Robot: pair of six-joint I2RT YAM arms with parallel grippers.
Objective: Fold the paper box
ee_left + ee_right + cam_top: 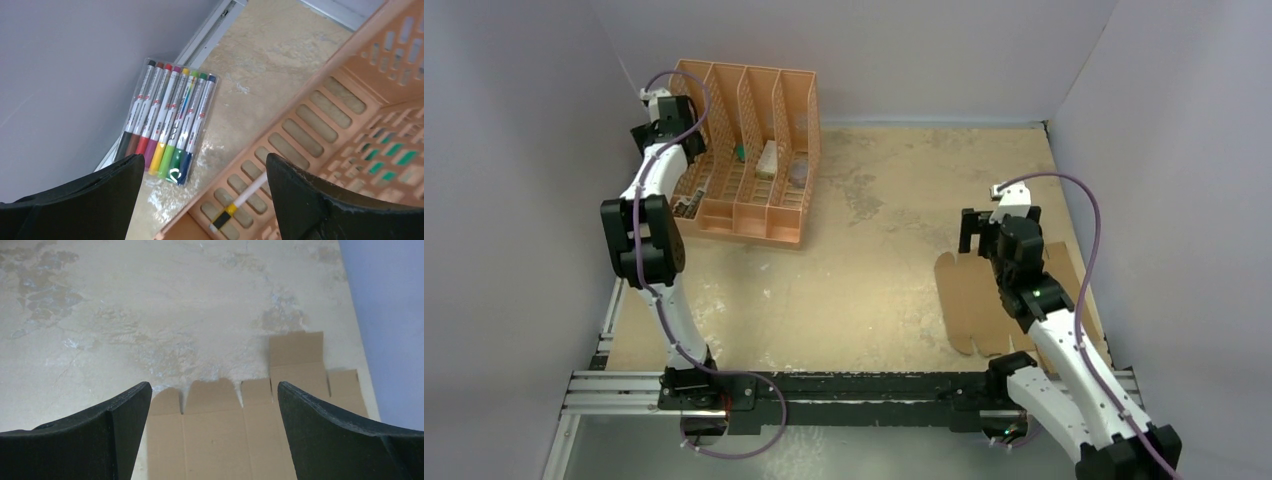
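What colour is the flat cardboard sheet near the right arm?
Plain brown, with no print. The paper box shows best in the right wrist view.

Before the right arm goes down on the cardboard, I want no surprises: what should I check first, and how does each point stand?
1. The paper box lies flat and unfolded on the table: ok.
2. The right gripper is open and empty: ok, jaws wide apart.
3. It is lined up over the box's tabbed edge: ok.
4. The left gripper is free to help: not ok; open and empty, but far off beside the orange organiser, over the marker pack.
5. The part of the sheet under the right arm is clear: cannot tell, hidden in the top view.
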